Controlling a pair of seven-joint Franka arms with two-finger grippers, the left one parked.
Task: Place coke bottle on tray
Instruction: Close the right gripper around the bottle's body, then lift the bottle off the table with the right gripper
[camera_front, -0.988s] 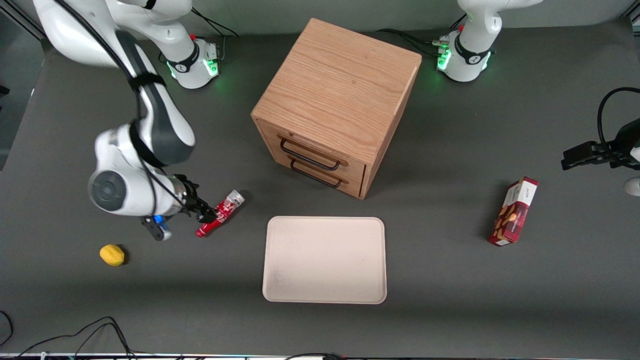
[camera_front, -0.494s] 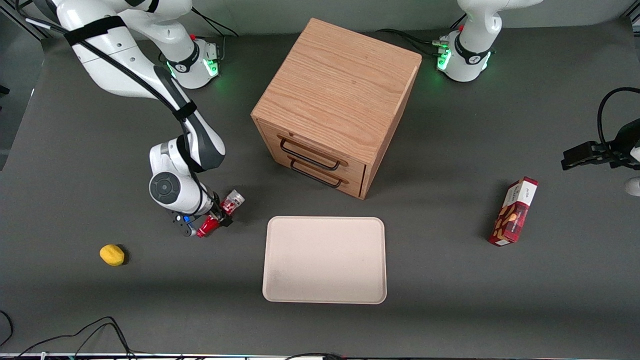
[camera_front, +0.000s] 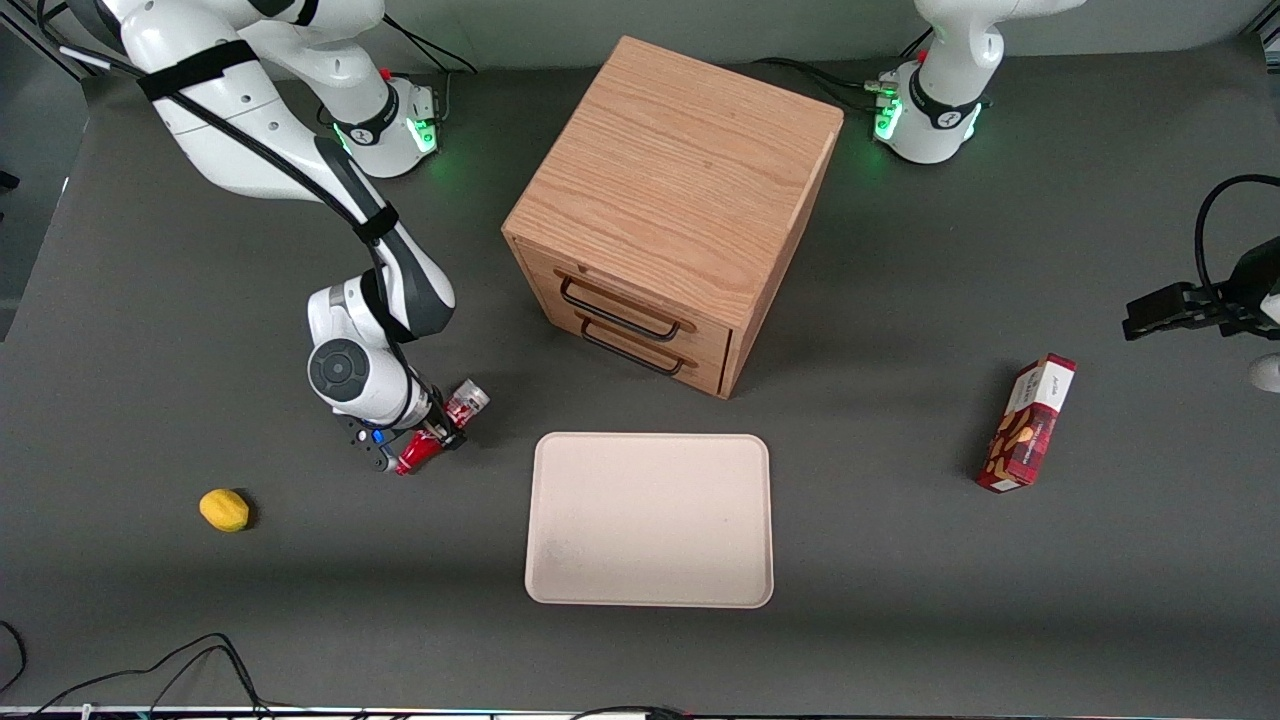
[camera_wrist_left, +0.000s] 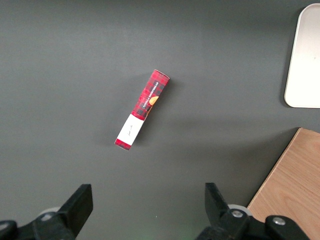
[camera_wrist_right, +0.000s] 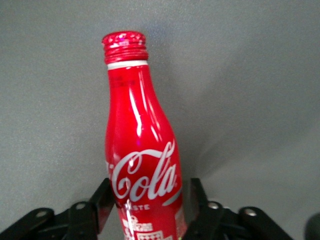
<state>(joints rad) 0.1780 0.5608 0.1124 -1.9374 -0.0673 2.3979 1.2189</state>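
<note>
Flanking coke bottle (camera_wrist_right: 142, 165), pincer (camera_wrist_right: 150, 207), wrist close-up

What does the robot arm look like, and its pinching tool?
The working arm is shiny white with dark grey joints, a black cable strapped along it, and a green light at its base. Its tool is small and black, with a blue spot beside it.

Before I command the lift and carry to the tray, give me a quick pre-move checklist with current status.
1. Gripper straddles the coke bottle body: ok, fingers flank both sides.
2. Firm clamp on bottle: not yet.
3. Bottle lying on table, not yet lifted: ok.
4. Tray surface free for placement: ok.
5. Direct path from bottle to tray unobstructed: ok; the drawer cabinet sits farther from the front camera.
6. Lemon away from path: ok.
</note>
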